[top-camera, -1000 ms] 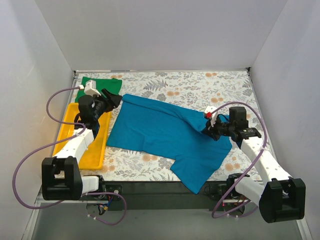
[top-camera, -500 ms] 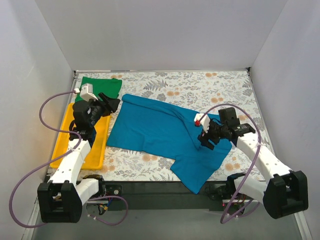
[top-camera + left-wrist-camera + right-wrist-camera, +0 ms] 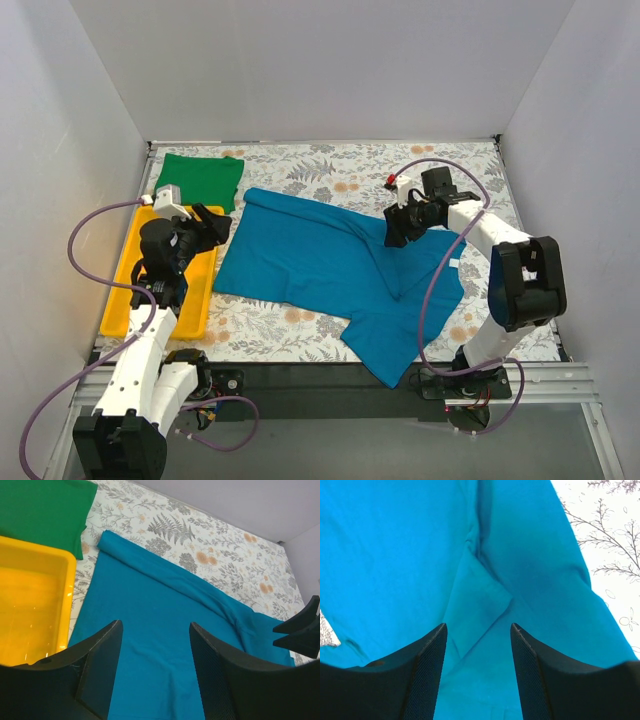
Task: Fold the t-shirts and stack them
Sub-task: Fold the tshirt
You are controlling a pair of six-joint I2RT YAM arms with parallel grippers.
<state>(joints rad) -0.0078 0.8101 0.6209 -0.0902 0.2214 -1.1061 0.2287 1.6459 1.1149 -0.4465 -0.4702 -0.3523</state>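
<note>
A teal-blue t-shirt (image 3: pixel 320 265) lies spread across the table's middle, its far edge rolled over (image 3: pixel 165 572) and a sleeve hanging near the front edge. A green t-shirt (image 3: pixel 203 176) lies folded flat at the back left. My left gripper (image 3: pixel 216 224) hovers open beside the teal shirt's left edge, above the tray's rim, with nothing between its fingers (image 3: pixel 155 624). My right gripper (image 3: pixel 394 233) hangs open above the shirt's right part, over a creased fold (image 3: pixel 470 605); the right wrist view shows only cloth below its jaws (image 3: pixel 478 625).
A yellow plastic tray (image 3: pixel 128 300) sits along the left side, just near of the green shirt (image 3: pixel 40 510). White walls close in the floral table (image 3: pixel 420 165) on three sides. The right gripper's fingertips (image 3: pixel 300 630) show at the left wrist view's right edge.
My right gripper has opened, let go of the teal cloth and swung toward the back over the shirt. My left gripper has drawn back toward the near side, over the tray's edge.
</note>
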